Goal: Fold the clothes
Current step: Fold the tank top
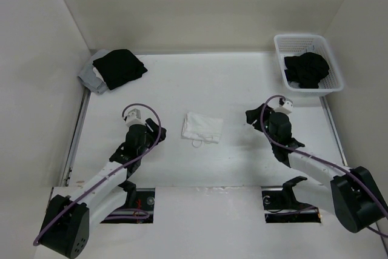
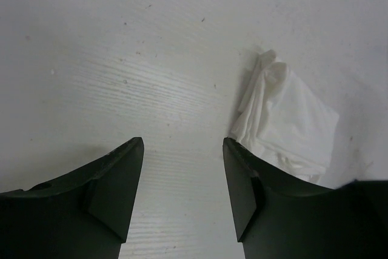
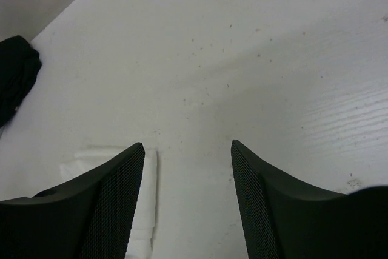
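Top external view: left gripper [image 2: 182,144] and right gripper [image 3: 188,145] were held low, jaws spread, flanking the folded white camisole [image 1: 203,125], laid long axis left-right, straps toward frame bottom.

Worktop [image 1: 242,83]: white, matt, fine streaky grain, dark specks.
Camisole [image 1: 203,127]: thin white cloth, soft, creased.
Left pincer [image 2: 182,150]: black matt plastic, smooth.
Right pincer [image 3: 188,150]: same black, pads [image 3: 115,210] with fine mesh texture.
Basket [image 1: 306,37]: white plastic lattice.
Black garment [image 1: 121,68], grey cloth [image 1: 90,77]: matt fabric.
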